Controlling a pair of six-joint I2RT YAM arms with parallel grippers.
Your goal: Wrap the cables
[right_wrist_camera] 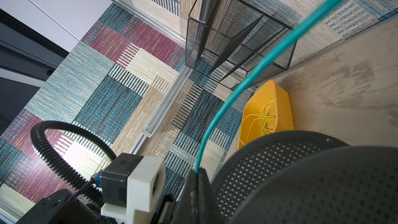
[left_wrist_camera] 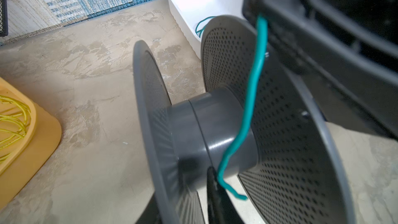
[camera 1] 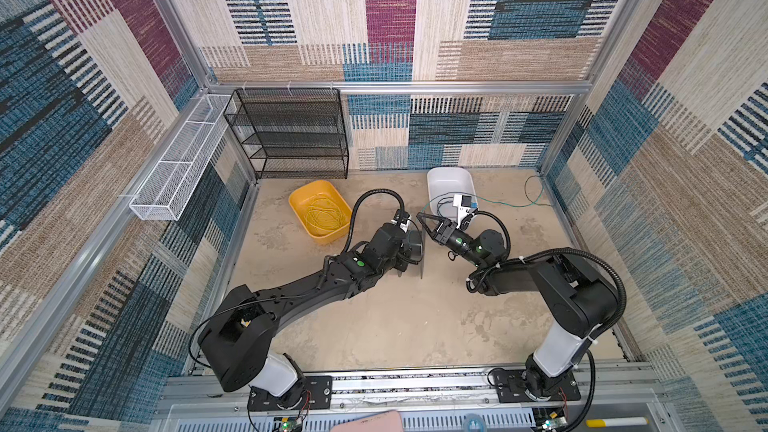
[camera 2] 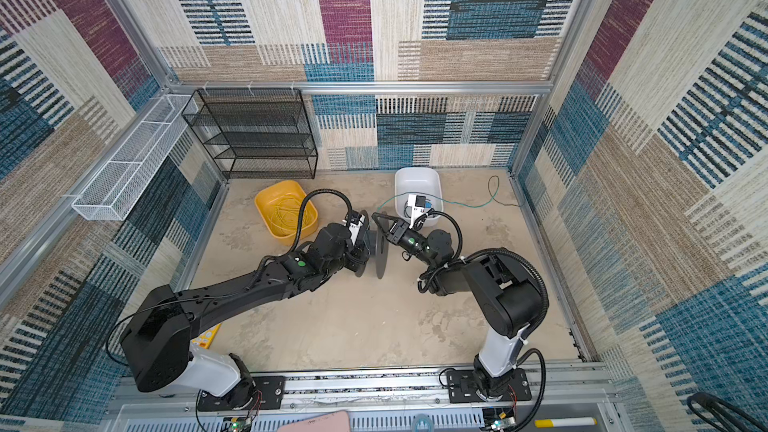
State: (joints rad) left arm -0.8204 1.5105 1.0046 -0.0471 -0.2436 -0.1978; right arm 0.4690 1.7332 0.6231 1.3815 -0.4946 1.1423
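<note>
The right gripper (right_wrist_camera: 197, 174) has its jaws pressed together on the thin teal-green cable (right_wrist_camera: 226, 104), at the rim of the grey perforated plastic spool (camera 2: 381, 257), which stands on edge. From that grip the cable drapes across the spool's hub. Its free end hangs just beside one black finger (left_wrist_camera: 212, 192) of the left gripper (camera 2: 360, 261); those jaws stand partly apart. Beyond the spool, the cable loops inside the white plastic tub (camera 1: 451, 174), then trails over the beige tabletop (camera 1: 415, 326).

Tabletop (camera 1: 395, 317) bears yellow tub (camera 1: 328, 238), white tub (camera 1: 451, 176), cable (camera 1: 513, 205).
</note>
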